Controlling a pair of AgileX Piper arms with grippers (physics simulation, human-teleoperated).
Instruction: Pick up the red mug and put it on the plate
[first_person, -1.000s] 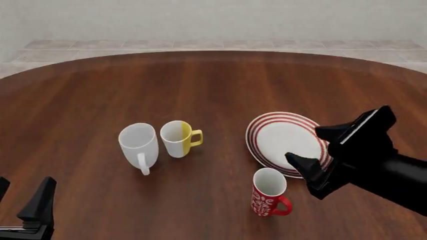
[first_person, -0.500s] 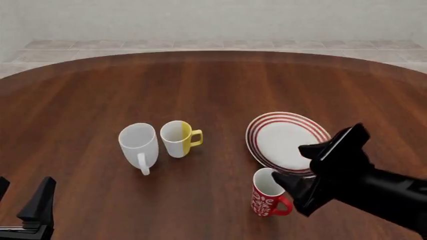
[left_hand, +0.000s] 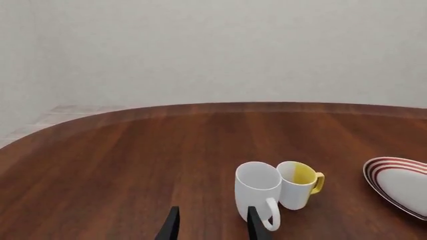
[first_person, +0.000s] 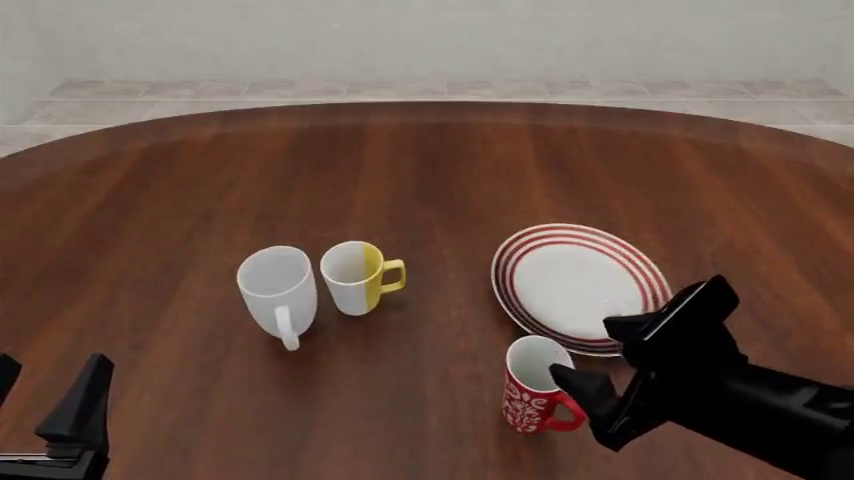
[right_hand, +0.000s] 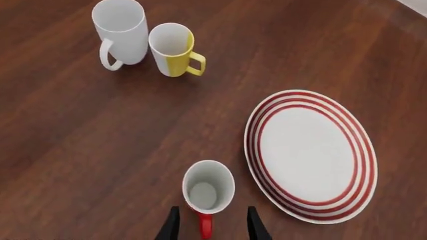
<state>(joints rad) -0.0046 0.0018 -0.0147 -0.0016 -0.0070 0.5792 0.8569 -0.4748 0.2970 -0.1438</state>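
The red mug (first_person: 534, 388) stands upright on the table, white inside, its handle toward the near right. It is just in front of the plate (first_person: 577, 282), a white round one with red rings. My right gripper (first_person: 597, 352) is open and low beside the mug's right side. In the right wrist view its fingers (right_hand: 172, 226) flank the red mug (right_hand: 208, 186)'s handle, not closed on it, with the plate (right_hand: 310, 155) alongside. My left gripper (first_person: 47, 398) stands open and holds nothing at the near left corner, also seen as my left gripper (left_hand: 212, 226) in its own wrist view.
A plain white mug (first_person: 278, 287) and a half-yellow, half-white mug (first_person: 355, 277) stand side by side left of centre. Both the white mug (left_hand: 257, 192) and the yellow one (left_hand: 297, 184) show in the left wrist view. The round wooden table (first_person: 427, 170) stretches far behind.
My right gripper has come down and toward the near left, from over the plate's right edge to beside the red mug. The mug, plate and left arm have not moved.
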